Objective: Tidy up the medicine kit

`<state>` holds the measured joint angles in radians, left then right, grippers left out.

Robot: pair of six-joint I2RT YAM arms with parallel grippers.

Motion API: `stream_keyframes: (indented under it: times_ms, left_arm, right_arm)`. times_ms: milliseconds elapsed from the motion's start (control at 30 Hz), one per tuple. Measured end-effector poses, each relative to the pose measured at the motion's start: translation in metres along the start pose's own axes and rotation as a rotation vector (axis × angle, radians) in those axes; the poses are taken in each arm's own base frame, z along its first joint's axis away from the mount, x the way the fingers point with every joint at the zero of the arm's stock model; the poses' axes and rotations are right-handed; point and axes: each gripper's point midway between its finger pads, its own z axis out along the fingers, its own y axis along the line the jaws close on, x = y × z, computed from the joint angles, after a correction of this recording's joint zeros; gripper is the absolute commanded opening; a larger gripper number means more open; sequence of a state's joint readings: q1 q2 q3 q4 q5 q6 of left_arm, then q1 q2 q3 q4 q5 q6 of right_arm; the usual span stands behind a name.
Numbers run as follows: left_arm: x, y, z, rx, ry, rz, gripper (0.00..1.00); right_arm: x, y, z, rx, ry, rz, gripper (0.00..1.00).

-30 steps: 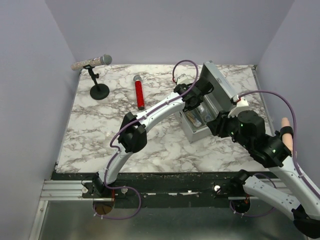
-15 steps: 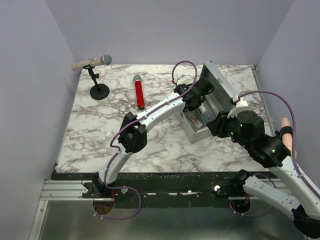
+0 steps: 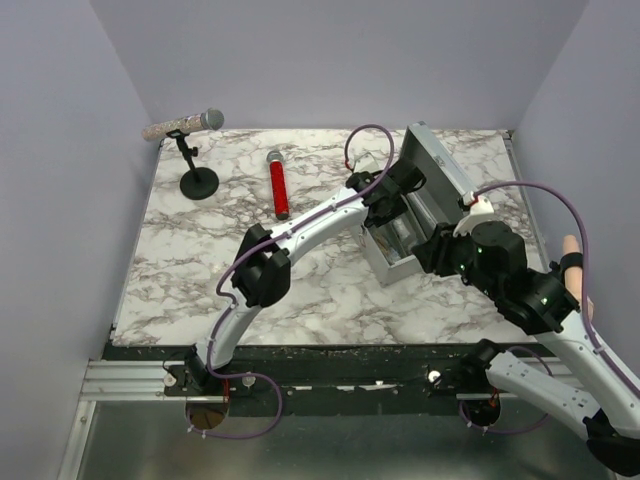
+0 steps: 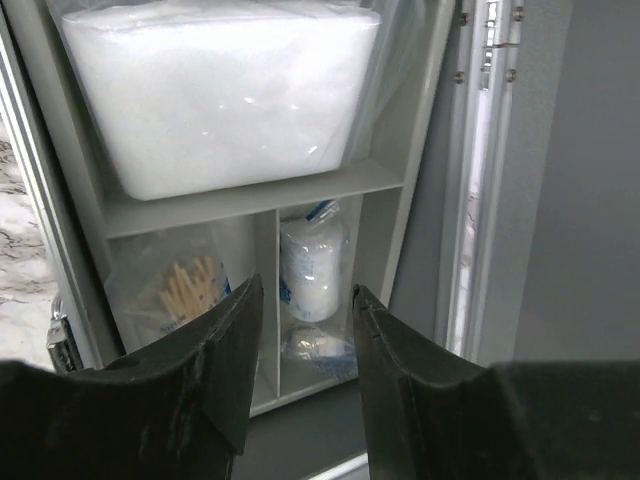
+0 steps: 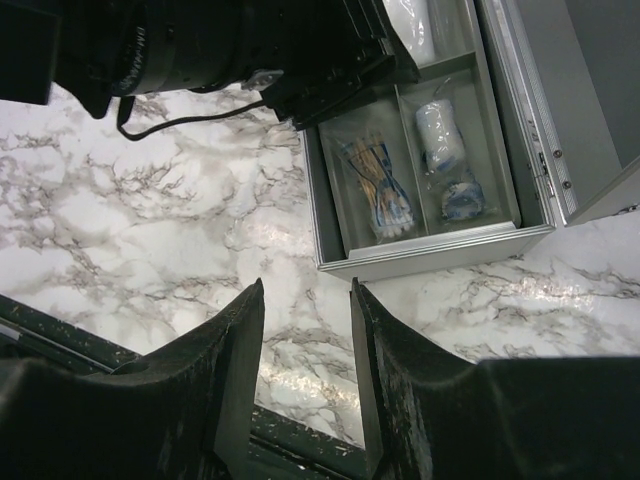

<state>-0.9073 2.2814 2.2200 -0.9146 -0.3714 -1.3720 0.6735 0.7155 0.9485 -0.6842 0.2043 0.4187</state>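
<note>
Black left gripper (image 4: 305,297), jaws apart, empty, over medicine kit (image 4: 413,200); right gripper (image 5: 306,292) likewise.

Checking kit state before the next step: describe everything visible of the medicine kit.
The medicine kit is a grey metal box standing on the marble table, lid tilted open. Dividers make one large compartment holding a white wrapped pack and two small ones: a bag of sticks, a white roll.
</note>
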Motion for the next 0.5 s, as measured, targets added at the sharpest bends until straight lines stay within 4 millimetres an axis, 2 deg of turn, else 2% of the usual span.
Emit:
stream_keyframes:
  times_ms: [133,333,433,500]
  left_arm:
    - [-0.008,-0.006,-0.016,0.036,-0.009,0.006,0.52]
    - [-0.03,-0.015,-0.055,0.108,-0.046,0.018,0.54]
    - [-0.045,-0.006,-0.077,0.123,-0.078,0.029,0.55]
    - [-0.053,0.011,-0.09,0.123,-0.1,0.042,0.57]
  right_arm:
    - [0.001,0.0,0.002,0.003,0.007,-0.002,0.49]
    - [0.004,-0.002,0.009,0.023,0.023,-0.012,0.49]
    - [0.004,-0.006,0.019,0.054,0.026,-0.028,0.48]
    - [0.005,-0.009,0.03,0.08,0.031,-0.041,0.46]
